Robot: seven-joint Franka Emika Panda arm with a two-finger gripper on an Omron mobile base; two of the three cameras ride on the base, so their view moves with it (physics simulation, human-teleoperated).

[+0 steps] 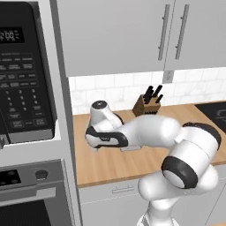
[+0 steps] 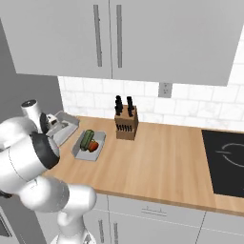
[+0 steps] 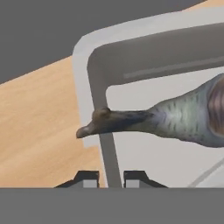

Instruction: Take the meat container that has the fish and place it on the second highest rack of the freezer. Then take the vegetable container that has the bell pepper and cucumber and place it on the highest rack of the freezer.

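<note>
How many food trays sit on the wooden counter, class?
2. The fish tray lies at the counter's left end, under the end effector; the vegetable tray, holding cucumber and pepper, sits beside it.

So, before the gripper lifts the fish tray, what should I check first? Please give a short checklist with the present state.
1. Right tray chosen: ok. The fish lies in the tray in front of the hand.
2. Gripper lined up on the tray wall: ok. The wall runs between the two finger tips.
3. Grip closed on the wall: not ok. A thin gap seems to remain on each side.
4. Vegetable tray out of the way: ok. It sits beside the fish tray, with a gap between.
5. Knife block clear of the lift: ok. It stands farther along the counter.
6. Freezer open and rack free: cannot tell.
</note>
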